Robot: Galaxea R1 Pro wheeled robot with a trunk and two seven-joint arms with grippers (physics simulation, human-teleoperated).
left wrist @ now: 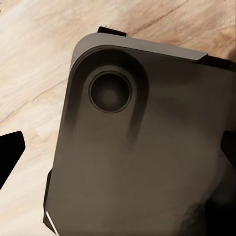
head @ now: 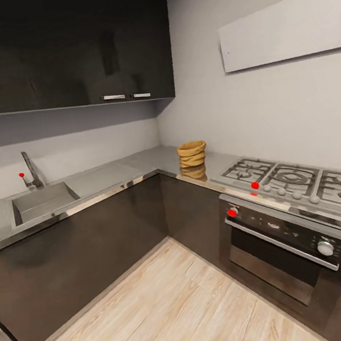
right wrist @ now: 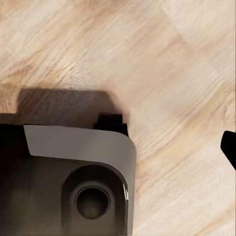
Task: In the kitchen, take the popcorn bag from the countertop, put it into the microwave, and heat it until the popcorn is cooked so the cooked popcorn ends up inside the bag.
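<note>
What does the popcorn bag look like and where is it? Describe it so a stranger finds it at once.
Follow the grey countertop to the corner under the dark wall cabinets. The popcorn bag stands there, just left of the gas hob. It is the sole tan, wrinkled sack with a rolled rim.

The gas hob (head: 300,181) runs off the head view's right edge, and the oven (head: 286,247) below it is cut there too. Whatever lies inside the popcorn bag (head: 192,154) is hidden by its rolled rim. The counter (head: 112,175) leaves the frame at left.
</note>
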